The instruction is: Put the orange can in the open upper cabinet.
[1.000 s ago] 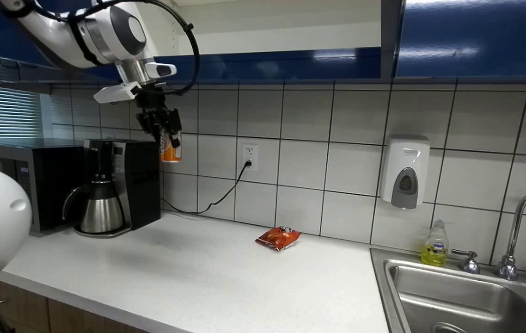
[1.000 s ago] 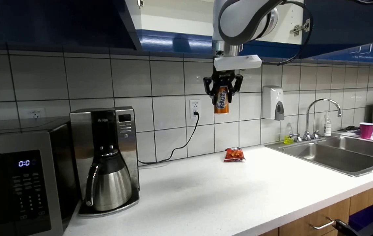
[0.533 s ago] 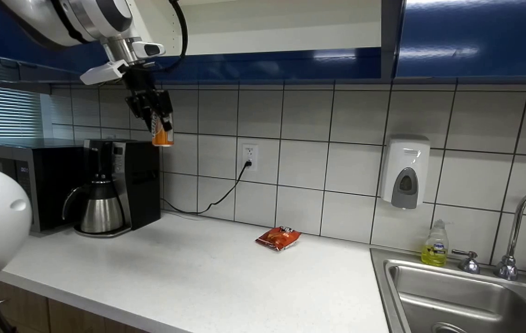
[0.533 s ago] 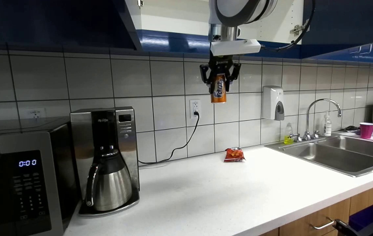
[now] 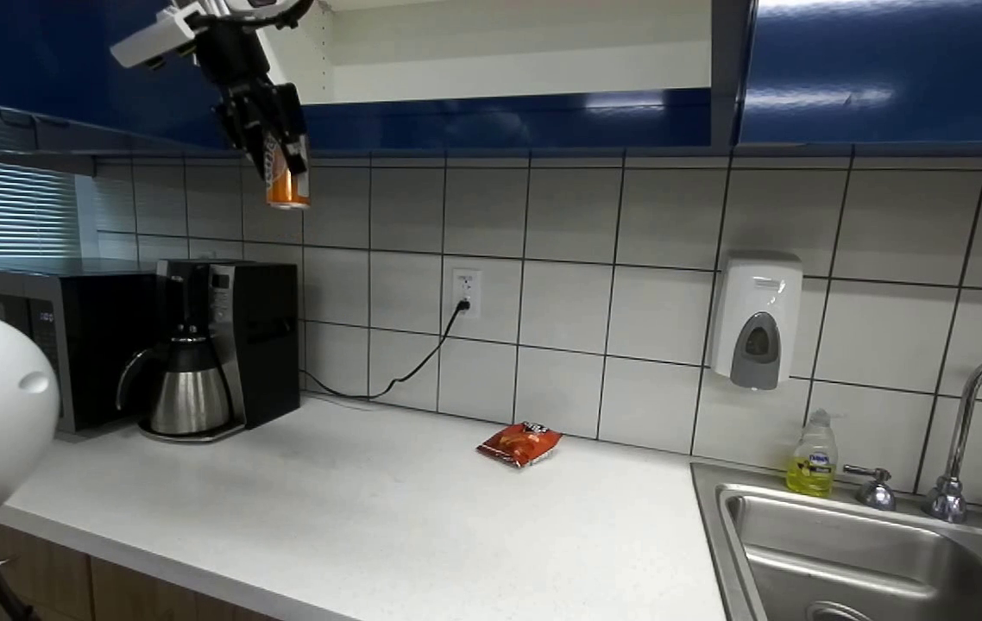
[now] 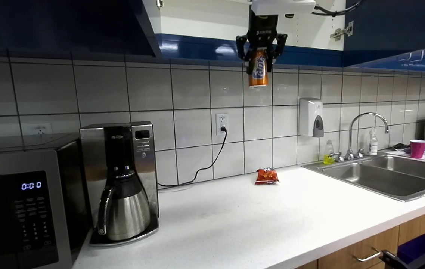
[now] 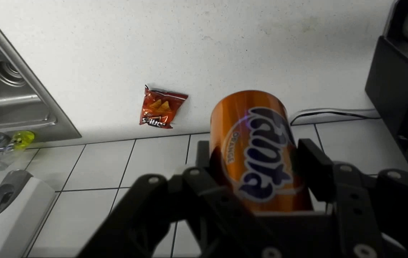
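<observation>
In both exterior views the orange can (image 6: 258, 79) hangs in the air, roughly upright, well above the counter. My gripper (image 6: 259, 69) points down and is shut on it, one black finger on either side. Seen from the wrist, the can (image 7: 225, 114) fills the gap between the fingers (image 7: 315, 168), its lettering facing the camera. The open upper cabinet (image 5: 525, 52) shows a pale interior above a blue lower edge. In an exterior view the gripper overlaps that blue edge, with the can's base below it. The cabinet's upper part is cut off by the frame.
Dark blue doors flank the cabinet, the hinged right one (image 6: 395, 33) swung out. Below stand a coffee maker (image 6: 143, 157) and a microwave (image 6: 63, 186). A red snack packet (image 5: 519, 443) lies on the counter (image 5: 422, 526). A soap dispenser (image 5: 758, 319) hangs beyond it.
My gripper has risen with the can, from in front of the tiles up to about the cabinet's lower edge. The grip stays the same, and the counter items have not moved.
</observation>
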Controlling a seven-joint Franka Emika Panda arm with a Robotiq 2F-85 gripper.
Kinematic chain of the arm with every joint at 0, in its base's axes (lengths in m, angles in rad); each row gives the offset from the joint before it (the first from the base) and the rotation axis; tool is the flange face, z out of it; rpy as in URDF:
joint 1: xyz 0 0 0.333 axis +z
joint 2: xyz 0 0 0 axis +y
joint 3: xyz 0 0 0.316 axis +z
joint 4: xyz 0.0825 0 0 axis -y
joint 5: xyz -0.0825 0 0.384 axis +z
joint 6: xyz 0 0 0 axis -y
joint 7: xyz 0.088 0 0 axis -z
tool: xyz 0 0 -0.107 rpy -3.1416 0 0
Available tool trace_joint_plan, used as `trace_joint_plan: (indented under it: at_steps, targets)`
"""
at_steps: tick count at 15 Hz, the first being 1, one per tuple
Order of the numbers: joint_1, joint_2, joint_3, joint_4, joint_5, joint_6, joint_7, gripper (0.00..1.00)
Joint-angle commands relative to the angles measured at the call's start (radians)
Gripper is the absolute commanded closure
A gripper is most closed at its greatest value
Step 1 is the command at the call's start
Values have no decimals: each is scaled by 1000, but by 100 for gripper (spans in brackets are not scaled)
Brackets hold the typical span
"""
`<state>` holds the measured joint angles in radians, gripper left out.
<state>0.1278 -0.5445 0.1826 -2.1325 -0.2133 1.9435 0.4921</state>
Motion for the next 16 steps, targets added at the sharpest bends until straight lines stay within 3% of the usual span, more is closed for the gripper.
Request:
trace_joint_plan:
  at_steps: [1, 16]
  targets:
    - [-34, 20, 29, 120, 20, -92, -46, 62]
    - [-27, 296, 69, 611, -15, -271, -23, 62]
